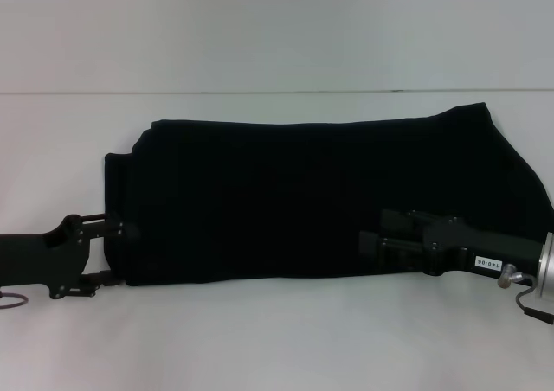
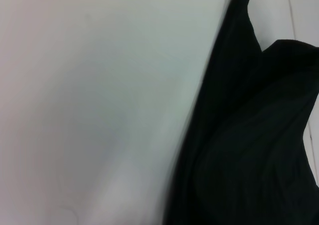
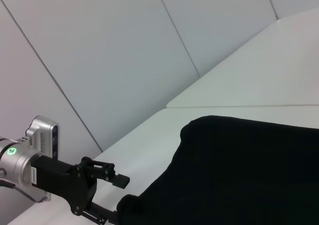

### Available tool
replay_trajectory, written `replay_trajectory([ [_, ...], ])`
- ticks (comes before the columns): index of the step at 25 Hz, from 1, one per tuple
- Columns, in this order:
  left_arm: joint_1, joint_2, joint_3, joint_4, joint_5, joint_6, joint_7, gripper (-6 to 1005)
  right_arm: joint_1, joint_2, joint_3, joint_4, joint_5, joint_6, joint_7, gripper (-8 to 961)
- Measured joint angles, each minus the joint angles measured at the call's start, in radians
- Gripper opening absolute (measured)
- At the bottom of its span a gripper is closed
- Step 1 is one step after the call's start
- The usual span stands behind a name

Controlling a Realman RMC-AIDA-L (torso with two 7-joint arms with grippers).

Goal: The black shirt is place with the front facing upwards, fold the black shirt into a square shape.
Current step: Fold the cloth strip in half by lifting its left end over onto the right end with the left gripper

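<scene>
Black shirt (image 1: pixel 303 192) between both pincers

one black shirt (image 1: pixel 286 192), two tools — left tool (image 1: pixel 117 251), right tool (image 1: pixel 368 240) — one white table (image 1: pixel 277 339)

Black shirt (image 1: pixel 294 192), folded into a long flat band across the white table (image 1: pixel 277 339).
</scene>
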State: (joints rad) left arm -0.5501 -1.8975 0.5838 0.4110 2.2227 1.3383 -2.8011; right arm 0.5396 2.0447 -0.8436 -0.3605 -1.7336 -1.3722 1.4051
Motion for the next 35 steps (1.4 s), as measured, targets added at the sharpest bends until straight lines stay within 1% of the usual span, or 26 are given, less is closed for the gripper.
replay_trajectory([
  [16, -0.020, -0.003, 0.012, 0.000, 0.006, -0.007, -0.009, 705, -0.001, 0.002, 0.000, 0.000, -0.002, 0.001, -0.002, 837],
  [35, -0.037, -0.004, 0.073, 0.009, 0.015, -0.036, 0.015, 666, -0.002, 0.004, 0.000, -0.012, -0.002, -0.003, 0.002, 837],
])
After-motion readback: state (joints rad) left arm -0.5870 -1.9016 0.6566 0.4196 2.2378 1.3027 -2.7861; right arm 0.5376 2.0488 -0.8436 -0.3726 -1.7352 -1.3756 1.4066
